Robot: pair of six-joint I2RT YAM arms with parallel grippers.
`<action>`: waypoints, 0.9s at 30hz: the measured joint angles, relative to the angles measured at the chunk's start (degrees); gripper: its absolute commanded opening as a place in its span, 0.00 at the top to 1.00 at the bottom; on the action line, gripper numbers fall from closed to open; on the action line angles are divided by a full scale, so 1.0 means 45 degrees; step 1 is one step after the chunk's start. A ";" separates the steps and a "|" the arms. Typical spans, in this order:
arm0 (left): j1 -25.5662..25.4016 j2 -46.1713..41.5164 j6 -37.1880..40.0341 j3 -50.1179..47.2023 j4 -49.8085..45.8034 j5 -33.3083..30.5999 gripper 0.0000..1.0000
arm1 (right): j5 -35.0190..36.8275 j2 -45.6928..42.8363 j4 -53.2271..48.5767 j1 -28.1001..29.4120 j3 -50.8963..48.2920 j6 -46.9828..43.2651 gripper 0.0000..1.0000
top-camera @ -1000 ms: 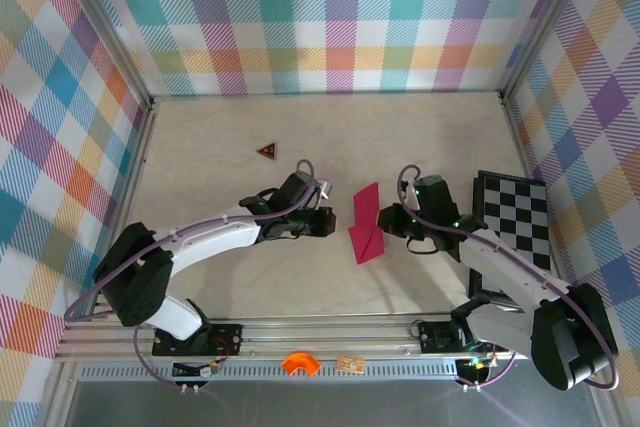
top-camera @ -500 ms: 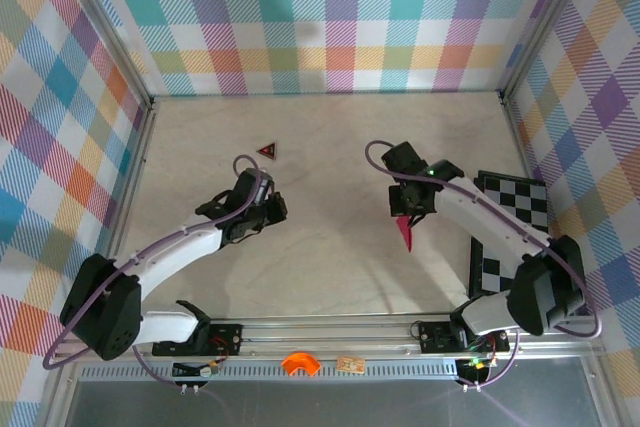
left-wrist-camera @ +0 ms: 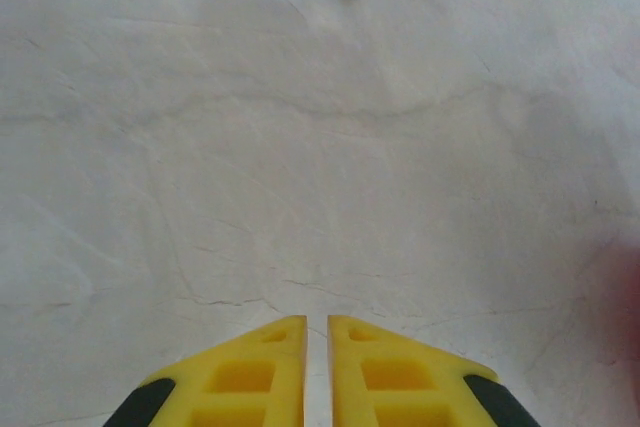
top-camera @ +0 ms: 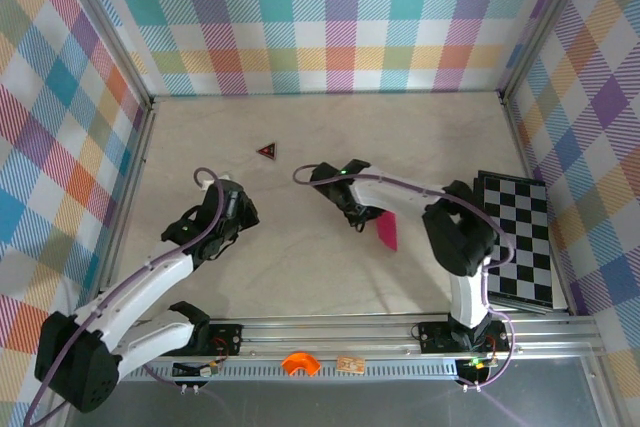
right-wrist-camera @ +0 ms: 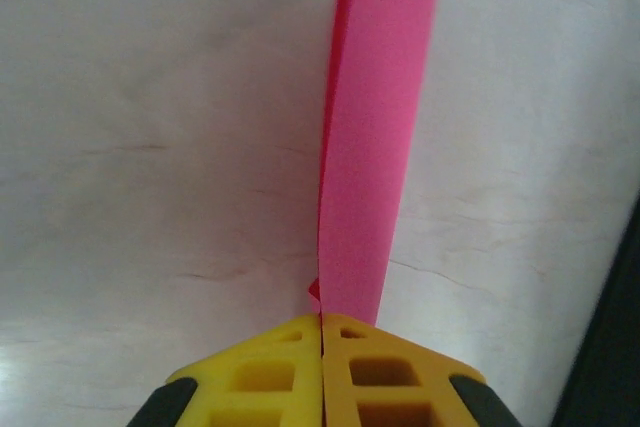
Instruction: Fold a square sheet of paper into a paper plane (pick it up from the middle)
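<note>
We see R gripper [top-camera: 366,216] clamped tight on the paper plane [top-camera: 386,234], a narrow pink folded strip hanging from its tips, well left of the checkerboard [top-camera: 520,237]. L gripper [top-camera: 240,209] sits farther left of the checkerboard, fingers nearly together w/ a thin slit, holding nothing.

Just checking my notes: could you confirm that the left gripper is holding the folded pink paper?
No, the right gripper is holding the folded pink paper, as the right wrist view shows; the left gripper is slightly open and holding nothing.
</note>
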 measured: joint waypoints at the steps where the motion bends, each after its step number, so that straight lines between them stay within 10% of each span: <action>1: 0.0024 -0.0228 0.0000 -0.0019 -0.0117 -0.0126 0.86 | -0.0102 0.0296 0.0005 0.0199 0.0316 0.0034 0.89; 16: 0.0189 -0.0850 -0.0194 -0.0092 -0.0767 -0.0024 0.82 | -0.6071 0.0729 0.3215 0.0578 0.1049 -0.0151 0.62; 27: 0.0189 0.3419 -0.0204 -0.0015 0.2142 0.5377 0.75 | -1.2182 -0.3769 1.0302 -0.2807 -0.6173 0.2234 0.70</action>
